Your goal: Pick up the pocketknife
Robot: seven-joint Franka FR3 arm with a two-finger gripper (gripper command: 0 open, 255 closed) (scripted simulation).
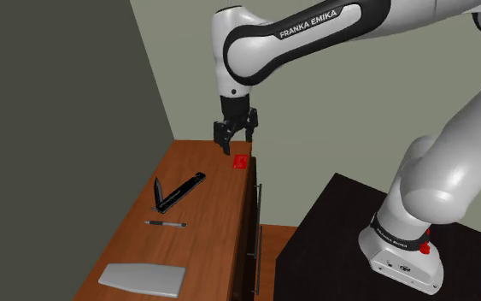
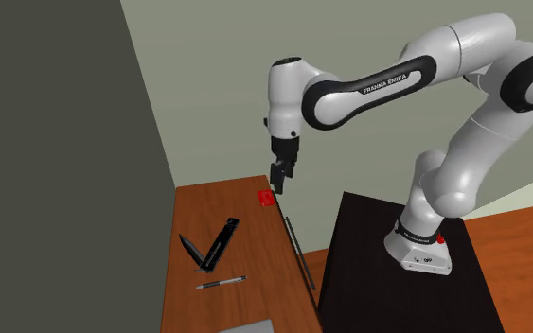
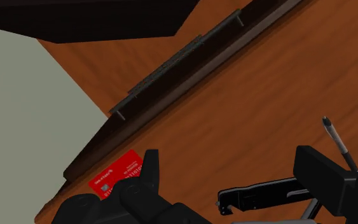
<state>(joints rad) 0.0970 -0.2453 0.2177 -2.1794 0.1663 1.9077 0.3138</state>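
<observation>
The pocketknife is black and lies folded half open in a V on the brown wooden top, about midway along it. It also shows in the second exterior view as the pocketknife. My gripper hangs open well above the far end of the top, over a red card, and touches nothing. In the wrist view the pocketknife's black handle appears between my spread fingers, far below them. The gripper points straight down.
A thin pen lies just nearer than the knife, and a flat grey slab lies at the near end. The cabinet's front has bar handles. The black stand is beside it. A grey-green wall runs along the far side.
</observation>
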